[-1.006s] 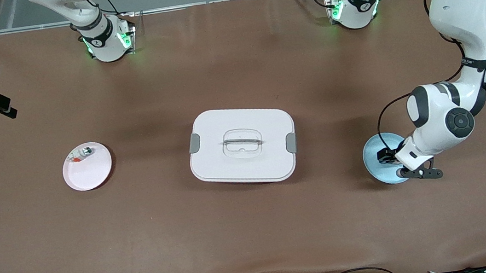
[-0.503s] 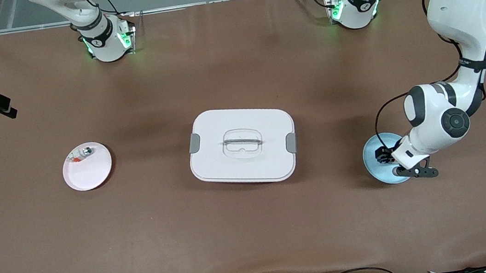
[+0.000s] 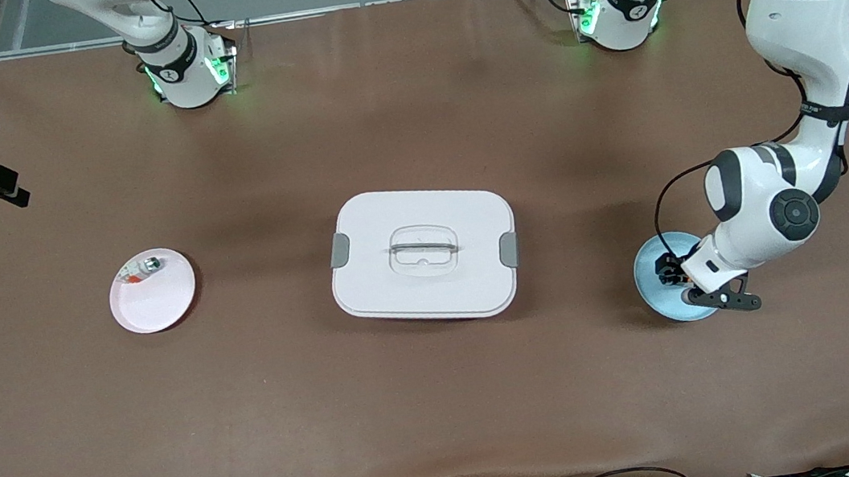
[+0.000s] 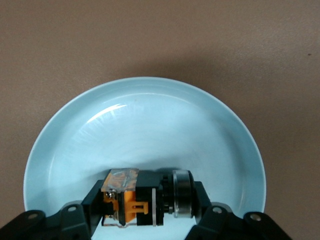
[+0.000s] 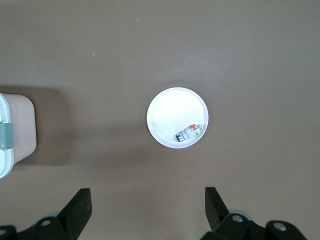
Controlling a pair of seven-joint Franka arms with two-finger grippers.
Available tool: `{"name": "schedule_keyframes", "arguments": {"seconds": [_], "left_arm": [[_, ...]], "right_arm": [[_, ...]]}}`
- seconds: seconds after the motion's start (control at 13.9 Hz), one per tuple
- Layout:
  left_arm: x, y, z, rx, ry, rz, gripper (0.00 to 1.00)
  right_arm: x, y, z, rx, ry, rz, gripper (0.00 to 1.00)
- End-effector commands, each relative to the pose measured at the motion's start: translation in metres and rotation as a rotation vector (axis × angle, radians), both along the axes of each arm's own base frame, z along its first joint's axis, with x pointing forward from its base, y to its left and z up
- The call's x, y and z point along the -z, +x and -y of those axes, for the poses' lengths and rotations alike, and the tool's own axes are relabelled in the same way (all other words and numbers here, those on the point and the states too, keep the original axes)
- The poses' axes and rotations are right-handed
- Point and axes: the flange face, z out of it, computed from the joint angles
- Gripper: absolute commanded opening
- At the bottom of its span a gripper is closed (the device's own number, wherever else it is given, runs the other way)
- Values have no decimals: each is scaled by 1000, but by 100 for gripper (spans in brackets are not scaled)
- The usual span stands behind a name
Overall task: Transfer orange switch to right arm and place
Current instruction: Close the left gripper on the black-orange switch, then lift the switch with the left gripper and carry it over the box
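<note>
Left gripper [image 4: 147, 210], down in the blue plate [image 4: 150, 125] at the left arm's end, has just clamped the orange switch [image 4: 145, 197]: pick secured, lift and handover pending; right gripper [image 5: 145, 207] waits open above the pink plate [image 5: 165, 120].

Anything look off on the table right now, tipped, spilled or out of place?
Nothing stands out. The left gripper is shut on the orange switch, lying on its side in the light blue plate. The white lidded box sits closed mid-table. The small silver-and-clear part rests in the pink plate, under the open right gripper.
</note>
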Motion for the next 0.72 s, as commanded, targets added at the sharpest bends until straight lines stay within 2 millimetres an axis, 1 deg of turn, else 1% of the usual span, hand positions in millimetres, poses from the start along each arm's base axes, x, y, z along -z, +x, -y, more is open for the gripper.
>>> {"name": "schedule_keyframes", "arguments": {"seconds": [0.0,0.14,0.22,0.36,0.58,0.65], "left_arm": [[-30,4,16,30,-1,40,15],[-57,10,22,26,-13,40,12],[-75,13,28,32,-18,27,10],[-103,16,41,-9,-29,4,9],[-138,18,64,-61,-82,-30,9],[-148,16,74,-84,-108,-44,7]], "right_arm": [[-3,0,5,15,1,0,100],[-1,1,6,17,1,-3,100],[-3,2,7,16,1,2,100],[-4,4,7,14,1,2,100],[10,11,6,11,2,-30,100],[11,11,6,10,3,-35,100]]}}
